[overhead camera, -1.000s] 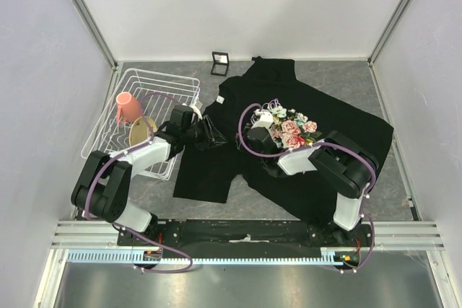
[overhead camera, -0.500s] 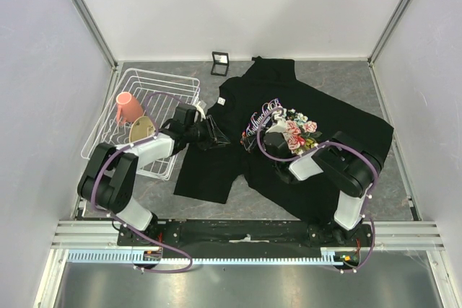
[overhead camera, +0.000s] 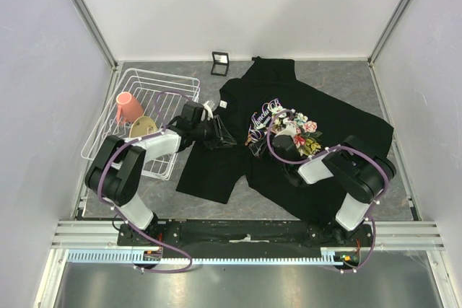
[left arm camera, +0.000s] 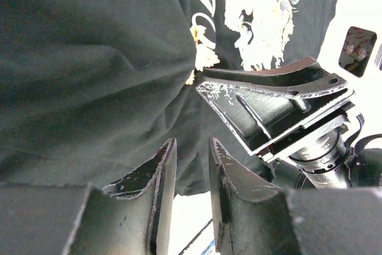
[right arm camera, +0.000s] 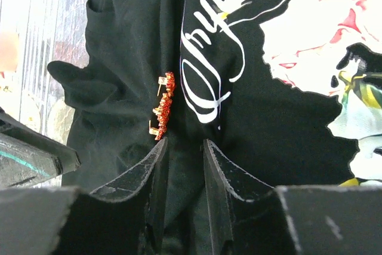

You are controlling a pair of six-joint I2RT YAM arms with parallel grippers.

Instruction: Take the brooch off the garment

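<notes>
The garment (overhead camera: 346,124), a black T-shirt with a rose print and white lettering, lies spread across the table. The brooch (right arm camera: 162,107), a tiny red-orange pin, sits on a raised fold left of the lettering, just past my right fingertips. My right gripper (overhead camera: 260,136) (right arm camera: 185,141) is partly open at that fold of shirt beside the brooch. My left gripper (overhead camera: 221,135) (left arm camera: 191,141) hovers partly open above the shirt, holding nothing. In the left wrist view the right gripper (left arm camera: 203,86) meets the cloth where the wrinkles converge. The brooch is too small to make out in the top view.
A white wire dish rack (overhead camera: 170,81) stands at the left and holds a pink cup (overhead camera: 128,108) and a tan dish (overhead camera: 143,128). A small black frame (overhead camera: 220,63) stands at the back wall. White walls close in both sides.
My right gripper has drawn back to the right, uncovering the white lettering. My left gripper has shifted slightly right above the shirt.
</notes>
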